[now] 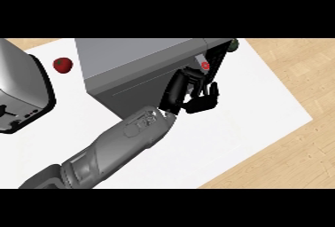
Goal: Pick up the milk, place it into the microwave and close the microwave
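Head view: left hand with fingers spread, milk just beyond its fingertips, at the microwave front.

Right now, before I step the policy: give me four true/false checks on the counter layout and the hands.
1. A toaster stands at the counter's left edge. True.
2. The red fruit lies right of the microwave. False: it lies left of it, between toaster and microwave.
3. Both hands are in view. False: only the left hand shows, at the microwave's front face.
4. No milk shows on the open counter. True.
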### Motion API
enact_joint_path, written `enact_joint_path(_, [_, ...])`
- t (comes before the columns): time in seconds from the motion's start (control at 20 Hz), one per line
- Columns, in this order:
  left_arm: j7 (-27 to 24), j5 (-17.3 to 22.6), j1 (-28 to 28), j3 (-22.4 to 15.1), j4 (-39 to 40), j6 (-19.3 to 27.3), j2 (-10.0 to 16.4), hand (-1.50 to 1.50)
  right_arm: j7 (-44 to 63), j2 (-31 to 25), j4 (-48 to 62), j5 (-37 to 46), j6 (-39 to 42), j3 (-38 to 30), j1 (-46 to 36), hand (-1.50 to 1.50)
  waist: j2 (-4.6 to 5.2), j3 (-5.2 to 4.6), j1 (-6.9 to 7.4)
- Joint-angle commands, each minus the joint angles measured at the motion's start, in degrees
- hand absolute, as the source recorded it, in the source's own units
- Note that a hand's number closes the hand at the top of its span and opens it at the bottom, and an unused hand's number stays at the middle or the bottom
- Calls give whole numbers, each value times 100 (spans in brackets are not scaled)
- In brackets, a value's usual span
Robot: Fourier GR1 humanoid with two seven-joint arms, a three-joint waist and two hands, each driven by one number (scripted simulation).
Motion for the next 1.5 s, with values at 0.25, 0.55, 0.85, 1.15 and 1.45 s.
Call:
enact_joint_path(0.25, [57, 107, -612, 4, 234, -58, -428, 150, 101, -111, 22, -301, 98, -82, -148, -150, 72, 16, -174])
enact_joint_path(0.55, [162, 493, -378, 672, 873, 919, -448, 150, 146, -146, 13, -466, -16, -363, -68, -150, -33, 9, 238])
enact_joint_path(0.85, [44, 581, -320, 487, 1188, 613, -306, 150, 198, -247, -9, -616, -155, -744, -63, -150, -16, -9, 464])
enact_joint_path(1.15, [42, 734, -325, 254, 1385, 117, -86, 150, 245, -291, -58, -687, -204, -924, 7, -150, 48, -9, 705])
enact_joint_path(1.45, [-118, 910, -302, 217, 1498, -16, 39, -150, 330, -325, -172, -783, -243, -1102, 178, -150, 19, -18, 874])
